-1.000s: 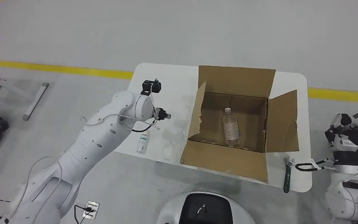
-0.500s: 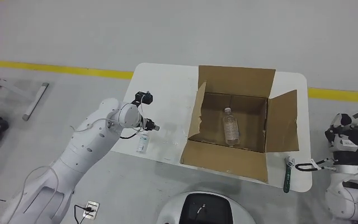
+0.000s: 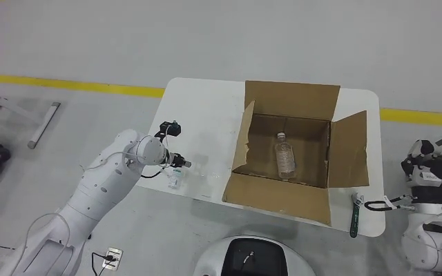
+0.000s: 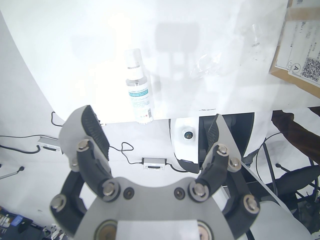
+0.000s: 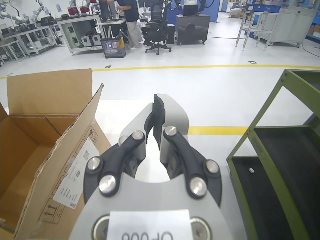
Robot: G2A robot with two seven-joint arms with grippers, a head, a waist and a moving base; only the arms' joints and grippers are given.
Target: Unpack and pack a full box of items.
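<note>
An open cardboard box (image 3: 286,103) stands on the white table (image 3: 200,103), with a clear plastic bottle (image 3: 284,156) lying on its floor. A small spray bottle (image 3: 175,179) lies near the table's front left edge, also seen as the spray bottle (image 4: 138,93) in the left wrist view. My left gripper (image 3: 179,164) hovers just above it, and the left gripper (image 4: 151,121) is open with nothing between its fingers. My right gripper (image 5: 156,108) is shut and empty, beside the box's right flap (image 5: 82,126).
A crumpled clear plastic wrap (image 4: 207,63) lies on the table between the spray bottle and the box. A green-handled object (image 3: 354,219) rests at the table's front right corner. A green cart (image 5: 275,151) stands to the right of the table.
My left arm has drawn back from near the box toward the table's front left edge, ending over the spray bottle. The right arm has not moved.
</note>
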